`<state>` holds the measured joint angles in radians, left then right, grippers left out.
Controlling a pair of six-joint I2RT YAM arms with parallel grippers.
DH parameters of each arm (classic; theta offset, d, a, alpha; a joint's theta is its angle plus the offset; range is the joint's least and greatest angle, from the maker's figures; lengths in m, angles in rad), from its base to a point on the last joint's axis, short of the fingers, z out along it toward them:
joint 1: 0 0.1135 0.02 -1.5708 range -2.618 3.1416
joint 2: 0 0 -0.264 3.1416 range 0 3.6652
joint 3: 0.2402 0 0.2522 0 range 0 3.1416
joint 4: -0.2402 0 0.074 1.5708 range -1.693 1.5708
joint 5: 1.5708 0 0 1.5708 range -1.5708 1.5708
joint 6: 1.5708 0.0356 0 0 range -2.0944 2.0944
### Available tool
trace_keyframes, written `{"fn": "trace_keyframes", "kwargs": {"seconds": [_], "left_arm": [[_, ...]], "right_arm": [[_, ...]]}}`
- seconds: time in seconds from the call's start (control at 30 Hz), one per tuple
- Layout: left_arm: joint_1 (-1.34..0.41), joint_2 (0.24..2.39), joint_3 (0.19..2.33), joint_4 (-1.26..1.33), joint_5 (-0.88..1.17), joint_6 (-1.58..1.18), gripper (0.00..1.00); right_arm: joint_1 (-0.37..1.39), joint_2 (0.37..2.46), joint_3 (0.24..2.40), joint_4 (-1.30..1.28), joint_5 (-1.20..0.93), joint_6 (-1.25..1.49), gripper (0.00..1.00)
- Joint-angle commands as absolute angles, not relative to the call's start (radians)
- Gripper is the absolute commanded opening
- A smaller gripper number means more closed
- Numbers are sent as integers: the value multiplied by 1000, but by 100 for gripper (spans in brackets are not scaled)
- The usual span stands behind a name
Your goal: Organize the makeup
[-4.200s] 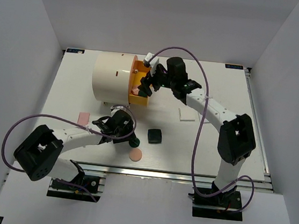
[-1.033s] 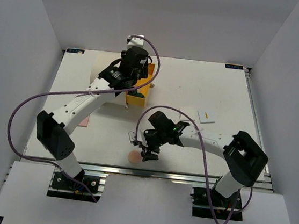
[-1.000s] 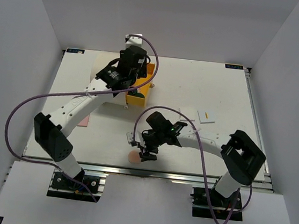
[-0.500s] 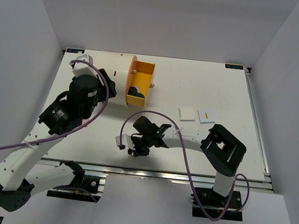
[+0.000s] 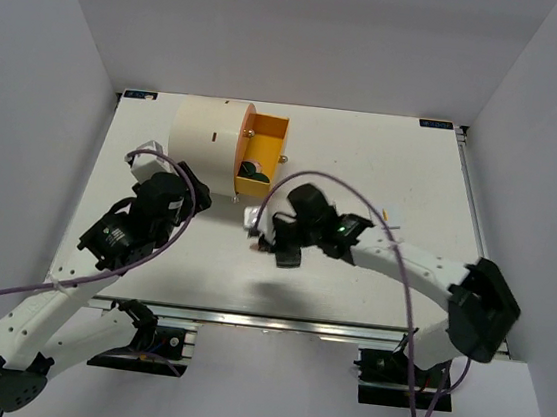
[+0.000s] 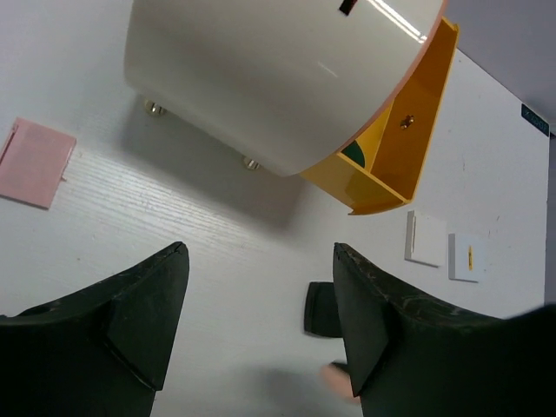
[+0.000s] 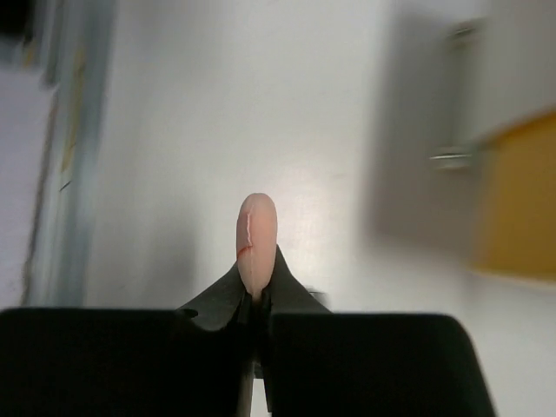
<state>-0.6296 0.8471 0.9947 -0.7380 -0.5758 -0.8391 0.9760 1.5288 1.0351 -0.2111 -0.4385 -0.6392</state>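
white table [image 5: 386, 150] underneath: right gripper [image 7: 256, 291] clamped on a peach disc [image 7: 257, 228] held edge-on; left gripper [image 6: 259, 261] spread wide

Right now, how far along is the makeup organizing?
Done: at least one dark green disc sits in the orange drawer. In hand: the right gripper is shut on the peach disc, held edge-up. Remaining: the pink pad, two white tiles and the dark compact lie on the table; the left gripper is open, empty.

pad [image 6: 35, 162] left of cylinder [image 6: 278, 78] | tiles [image 6: 425, 238] right of drawer [image 6: 395, 148] | disc [image 5: 250, 171] in drawer
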Motion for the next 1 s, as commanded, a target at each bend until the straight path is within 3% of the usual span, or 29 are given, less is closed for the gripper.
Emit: {"fn": "trace_keyframes", "kwargs": {"seconds": [0.0,0.23,0.47,0.57,0.83,0.87,0.97], "left_arm": [[-624,825,934,-718,-559,-926,78],[-623,831,880,-649,-495,-973,82],[-618,859,995,-672,-505,-911,84],[-617,871,1038,-686,-503,-905,84],[-617,870,1080,-693,-508,-894,85],[-615,882,1094,-693,-508,-882,85],[-612,928,1149,-709,-520,-853,85]], "right_arm": [[864,1422,1133,-95,-468,-516,0],[735,1492,1275,147,-282,-261,0],[712,1753,1563,84,-252,-152,0],[706,1831,1637,51,-255,-137,4],[684,1896,1643,18,-259,-137,42],[684,1901,1647,12,-262,-138,51],[684,1913,1667,6,-258,-153,59]]}}
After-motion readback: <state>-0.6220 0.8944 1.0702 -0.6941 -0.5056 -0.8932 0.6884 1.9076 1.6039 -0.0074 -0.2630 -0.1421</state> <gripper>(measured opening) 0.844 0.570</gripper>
